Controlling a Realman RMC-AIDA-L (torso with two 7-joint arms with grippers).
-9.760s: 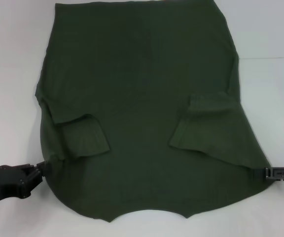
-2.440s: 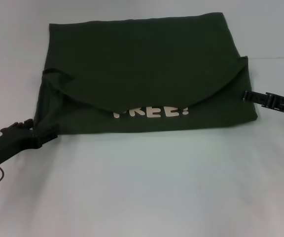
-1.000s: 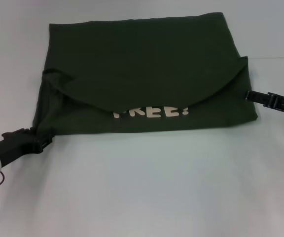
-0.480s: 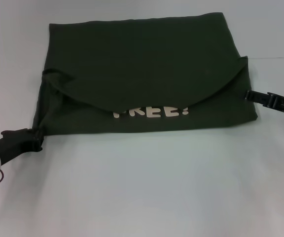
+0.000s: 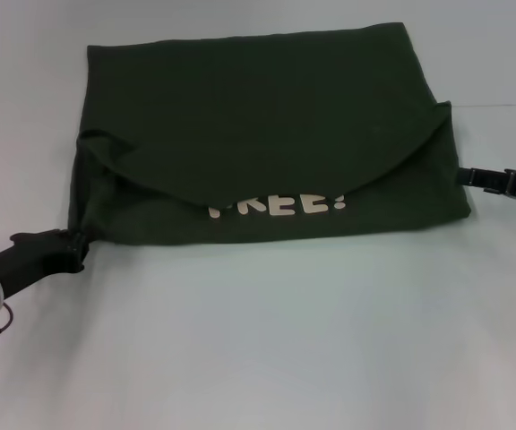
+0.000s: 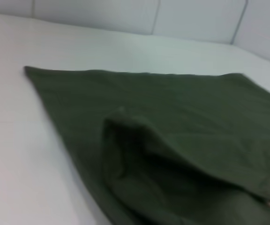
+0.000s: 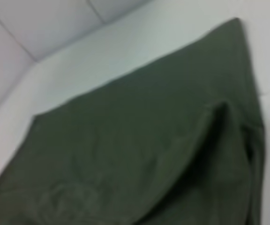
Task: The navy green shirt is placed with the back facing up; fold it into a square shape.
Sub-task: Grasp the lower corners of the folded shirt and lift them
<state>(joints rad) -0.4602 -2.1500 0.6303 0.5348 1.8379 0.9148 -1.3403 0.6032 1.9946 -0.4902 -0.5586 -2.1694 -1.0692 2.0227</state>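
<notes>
The navy green shirt (image 5: 258,116) lies on the white table, folded over on itself into a wide rectangle. A curved flap covers the tops of the cream letters "FREE!" (image 5: 276,204). My left gripper (image 5: 77,245) is at the shirt's near left corner, shut on the bunched cloth there. My right gripper (image 5: 464,176) is at the shirt's right edge, just off the cloth. The left wrist view shows the shirt (image 6: 172,122) with a raised fold close by. The right wrist view shows the shirt (image 7: 139,140) with its own raised fold. Neither wrist view shows fingers.
The white table (image 5: 285,340) stretches bare in front of the shirt. A pale panelled wall (image 6: 125,14) stands behind the table.
The shirt, spread flat with sleeves folded in, has been folded in half, showing the letters. In the last second my right gripper drew back to the right and my left shifted slightly at the corner.
</notes>
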